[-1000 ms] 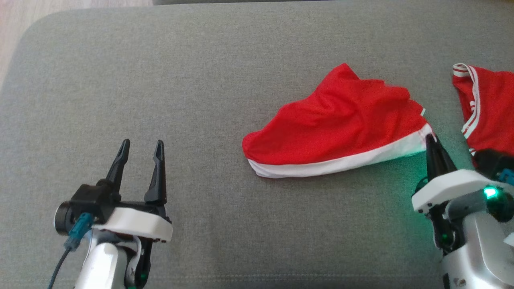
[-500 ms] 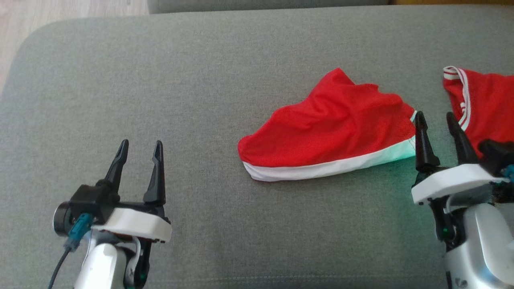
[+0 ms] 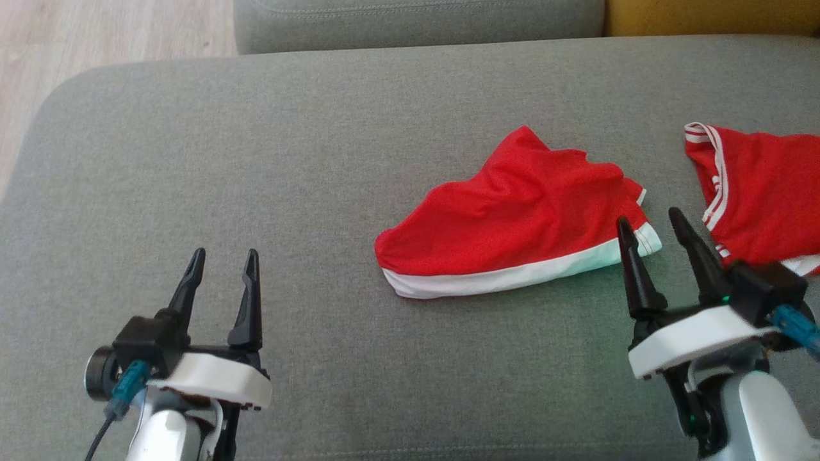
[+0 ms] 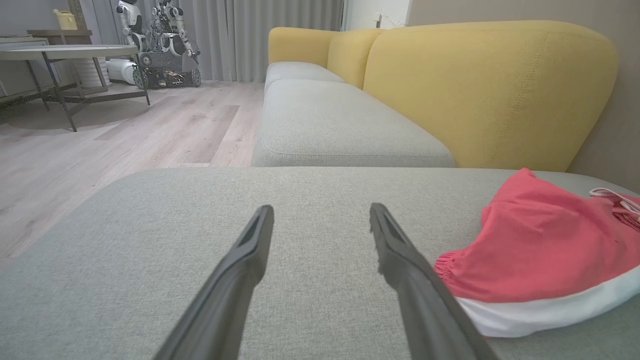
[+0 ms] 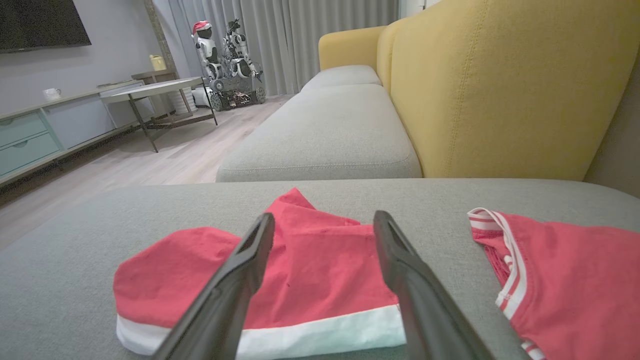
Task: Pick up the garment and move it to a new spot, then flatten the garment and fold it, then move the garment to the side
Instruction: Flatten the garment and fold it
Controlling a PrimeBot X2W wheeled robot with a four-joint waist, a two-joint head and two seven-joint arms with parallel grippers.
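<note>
- Where the right gripper sits at the lower right of the head view, its 2 dark fingers stand apart with nothing between them. The garment lies just ahead of it and to its left.
- The garment's white-banded right corner is just beside the nearer fingertip; contact cannot be told.
- Left gripper: fingers apart and empty, well apart from the garment, which lies off to its right.
- Garment position: loose on the seat cushion, right of centre.
- Garment appearance: red body with 1 broad white band along the near edge. It is doubled over into a rough wedge that rises to a point on the far side, with soft creases across the middle and a rounded, gathered left end.
- Striped garment: also red with narrow white stripes at its edge, further right and apart from the first.
- Materials: the cushion is coarse grey weave with a rounded corner. The garment is thin, fine-textured fabric. The fingers are matte black and taper to points. The yellow backrest is smooth, with 1 stitched seam.
</note>
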